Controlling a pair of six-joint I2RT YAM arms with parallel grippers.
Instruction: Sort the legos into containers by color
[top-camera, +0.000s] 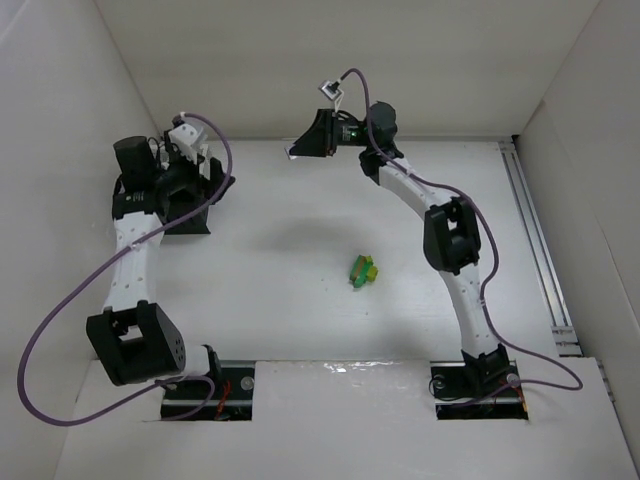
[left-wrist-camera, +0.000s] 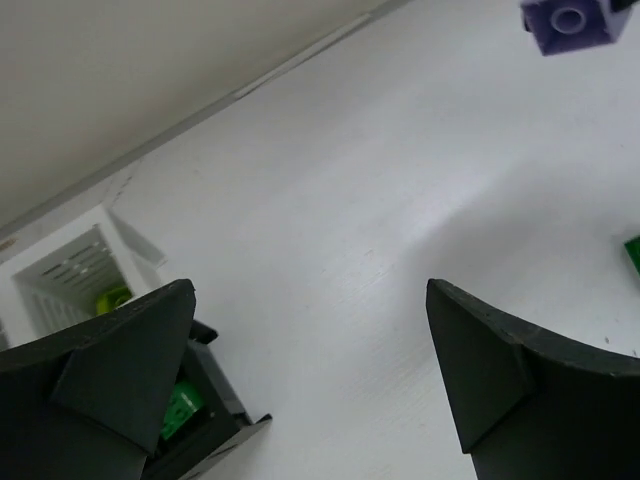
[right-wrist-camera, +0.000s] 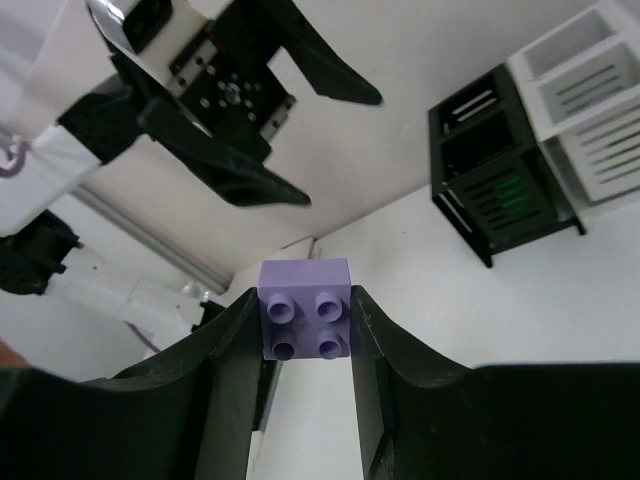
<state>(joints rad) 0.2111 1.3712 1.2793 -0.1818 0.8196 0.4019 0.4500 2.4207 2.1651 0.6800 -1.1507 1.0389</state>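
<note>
Purple brick (right-wrist-camera: 305, 308) sits clamped between my right jaws, held up off the desk (top-camera: 290, 320) to the right of the rack (top-camera: 190, 218). I judge this the carry step. Next I need the brick over a compartment with no green in it, but my left jaws hang wide apart and empty by the rack and should take it from my right jaws first.

Count:
- one purple brick
- one green brick (left-wrist-camera: 180, 408) and one yellow-green brick (left-wrist-camera: 113, 297), in separate compartments
- one small green and yellow-green clump (top-camera: 363, 270) on the desk, number unclear

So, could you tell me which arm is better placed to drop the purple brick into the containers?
Left: the right gripper is shut on the purple brick, farther from the containers; the left gripper is open and empty right by them and can take the brick.
</note>
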